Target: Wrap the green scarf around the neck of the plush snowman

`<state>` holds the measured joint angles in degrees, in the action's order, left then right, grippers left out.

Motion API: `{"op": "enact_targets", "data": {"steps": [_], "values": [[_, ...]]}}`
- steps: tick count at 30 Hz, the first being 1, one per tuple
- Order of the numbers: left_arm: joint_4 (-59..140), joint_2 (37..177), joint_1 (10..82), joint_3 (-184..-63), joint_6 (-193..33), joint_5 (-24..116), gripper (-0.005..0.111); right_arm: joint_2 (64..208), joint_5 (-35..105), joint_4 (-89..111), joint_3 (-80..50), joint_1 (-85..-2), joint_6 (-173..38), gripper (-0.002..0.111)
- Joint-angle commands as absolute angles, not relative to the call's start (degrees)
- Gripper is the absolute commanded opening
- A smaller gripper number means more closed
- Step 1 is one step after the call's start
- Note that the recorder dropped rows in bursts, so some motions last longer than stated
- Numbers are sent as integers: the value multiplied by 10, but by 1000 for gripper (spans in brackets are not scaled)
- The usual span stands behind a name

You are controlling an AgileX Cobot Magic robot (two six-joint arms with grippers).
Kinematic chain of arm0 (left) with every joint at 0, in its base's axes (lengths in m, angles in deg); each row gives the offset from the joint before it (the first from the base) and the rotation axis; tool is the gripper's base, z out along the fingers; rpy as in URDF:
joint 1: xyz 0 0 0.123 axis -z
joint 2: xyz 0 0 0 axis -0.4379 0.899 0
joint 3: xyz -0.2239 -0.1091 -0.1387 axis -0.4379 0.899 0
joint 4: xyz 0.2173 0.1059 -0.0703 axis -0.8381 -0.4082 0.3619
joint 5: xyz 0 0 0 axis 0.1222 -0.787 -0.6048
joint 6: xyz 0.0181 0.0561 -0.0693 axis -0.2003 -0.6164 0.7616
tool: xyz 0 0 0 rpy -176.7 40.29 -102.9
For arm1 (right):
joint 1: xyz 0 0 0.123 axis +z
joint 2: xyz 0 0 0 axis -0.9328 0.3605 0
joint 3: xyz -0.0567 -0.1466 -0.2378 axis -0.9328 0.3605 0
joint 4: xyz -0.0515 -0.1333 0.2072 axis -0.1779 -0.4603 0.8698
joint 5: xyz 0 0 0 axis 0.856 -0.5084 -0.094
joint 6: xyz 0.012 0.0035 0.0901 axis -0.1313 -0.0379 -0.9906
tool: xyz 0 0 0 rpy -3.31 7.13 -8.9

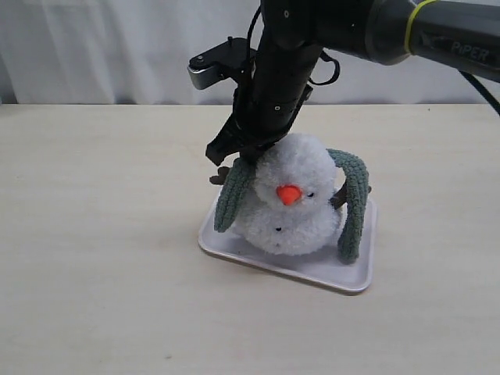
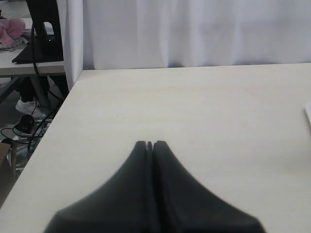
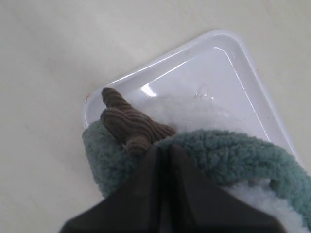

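The plush snowman (image 1: pixel 293 211) sits upright on a white tray (image 1: pixel 312 272), its orange nose facing front. The green scarf (image 1: pixel 233 199) lies behind its head, and both ends hang down past its sides onto the tray. My right gripper (image 1: pixel 239 160) is at the scarf's top on the snowman's left side as seen in the exterior view. In the right wrist view the gripper (image 3: pixel 164 148) is shut, its tips against the scarf (image 3: pixel 228 153) beside a brown twig arm (image 3: pixel 129 124); no fabric shows between the jaws. My left gripper (image 2: pixel 150 143) is shut over bare table.
The tray (image 3: pixel 214 63) lies on a pale wooden table (image 1: pixel 101 234). A white curtain (image 1: pixel 94 47) hangs behind the table. The table's edge (image 2: pixel 53 121) and a cluttered floor show in the left wrist view.
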<state>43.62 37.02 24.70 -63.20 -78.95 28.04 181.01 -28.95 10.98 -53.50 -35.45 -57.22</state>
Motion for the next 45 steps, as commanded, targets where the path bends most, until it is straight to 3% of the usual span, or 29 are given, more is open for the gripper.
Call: {"op": "enact_targets", "data": {"steps": [1,13,33,35,38,40,45], "values": [[435,369,246,-631,-786,284,0,1808,-305,116,-536,-354,-562,4],[435,369,246,-631,-786,284,0,1805,-351,87,-536,-354,-504,4],[435,369,246,-631,-786,284,0,1798,-278,89,-537,-354,-516,5],[435,369,246,-631,-786,284,0,1776,-278,110,-537,-354,-516,13],[435,369,246,-631,-786,284,0,1740,-286,161,-537,-354,-516,43],[435,369,246,-631,-786,284,0,1720,-312,222,-537,-347,-477,53],[435,369,246,-631,-786,284,0,1707,-351,167,-537,-275,-427,53]]}}
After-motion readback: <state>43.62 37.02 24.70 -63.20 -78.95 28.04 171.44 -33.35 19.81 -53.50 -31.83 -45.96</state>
